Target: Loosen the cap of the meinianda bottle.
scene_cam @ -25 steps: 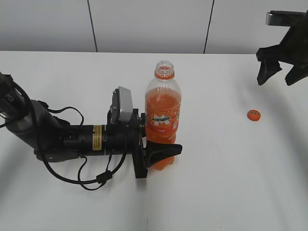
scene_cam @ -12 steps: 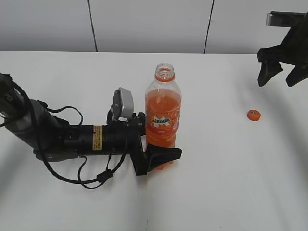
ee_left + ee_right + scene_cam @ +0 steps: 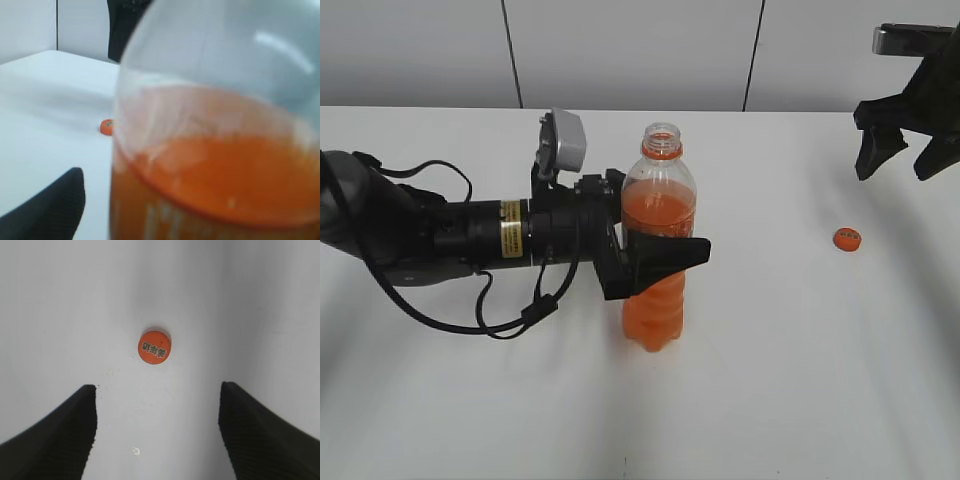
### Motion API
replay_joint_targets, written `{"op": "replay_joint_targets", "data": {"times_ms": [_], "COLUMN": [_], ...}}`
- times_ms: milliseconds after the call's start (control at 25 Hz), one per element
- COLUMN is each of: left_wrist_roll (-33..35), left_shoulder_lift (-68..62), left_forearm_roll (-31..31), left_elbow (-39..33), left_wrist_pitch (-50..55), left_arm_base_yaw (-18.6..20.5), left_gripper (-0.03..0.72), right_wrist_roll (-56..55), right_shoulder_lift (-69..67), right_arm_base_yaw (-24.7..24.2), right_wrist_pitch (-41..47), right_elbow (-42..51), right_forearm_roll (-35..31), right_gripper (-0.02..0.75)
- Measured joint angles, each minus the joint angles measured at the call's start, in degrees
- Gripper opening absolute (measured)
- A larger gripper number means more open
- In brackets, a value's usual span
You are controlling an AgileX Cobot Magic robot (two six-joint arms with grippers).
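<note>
The meinianda bottle (image 3: 658,200) stands upright mid-table, its neck open with no cap on it. The orange cap (image 3: 847,239) lies on the table far to the right, apart from the bottle. My left gripper (image 3: 665,252) reaches in sideways and straddles the bottle at label height. In the left wrist view its one visible finger (image 3: 50,210) stands clear of the bottle (image 3: 215,165), so it is open; the cap (image 3: 106,127) shows far behind. My right gripper (image 3: 902,160) hangs open and empty high above the cap (image 3: 155,346), fingers wide apart (image 3: 157,430).
The white table (image 3: 800,380) runs to a pale panelled wall at the back. The left arm and its cables (image 3: 510,310) lie low across the left half of the table.
My left gripper has risen along the bottle from its lower body to label height. The bottle has stayed standing in place. The right gripper and the cap have not moved.
</note>
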State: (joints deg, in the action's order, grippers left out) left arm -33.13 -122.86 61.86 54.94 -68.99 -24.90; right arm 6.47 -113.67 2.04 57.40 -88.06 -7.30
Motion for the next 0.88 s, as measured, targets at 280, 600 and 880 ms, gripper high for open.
{"op": "replay_joint_targets", "data": {"times_ms": [280, 600, 880], "left_wrist_roll": [-6.1, -10.15, -14.34], "left_shoulder_lift": [5.96, 12.26, 16.4], "left_forearm_roll": [0.47, 0.83, 0.6], "left_elbow": [0.0, 0.0, 0.0], "left_wrist_pitch": [0.0, 0.0, -0.05], "left_arm_base_yaw": [0.0, 0.0, 0.0], "left_gripper": [0.591, 0.591, 0.591], "right_wrist_roll": [0.1, 0.15, 0.24], "right_shoulder_lift": [0.0, 0.0, 0.0], "right_arm_base_yaw": [0.0, 0.0, 0.0], "right_wrist_pitch": [0.0, 0.0, 0.0], "right_elbow": [0.0, 0.0, 0.0], "right_forearm_roll": [0.0, 0.0, 0.0], "right_gripper": [0.567, 0.567, 0.567]}}
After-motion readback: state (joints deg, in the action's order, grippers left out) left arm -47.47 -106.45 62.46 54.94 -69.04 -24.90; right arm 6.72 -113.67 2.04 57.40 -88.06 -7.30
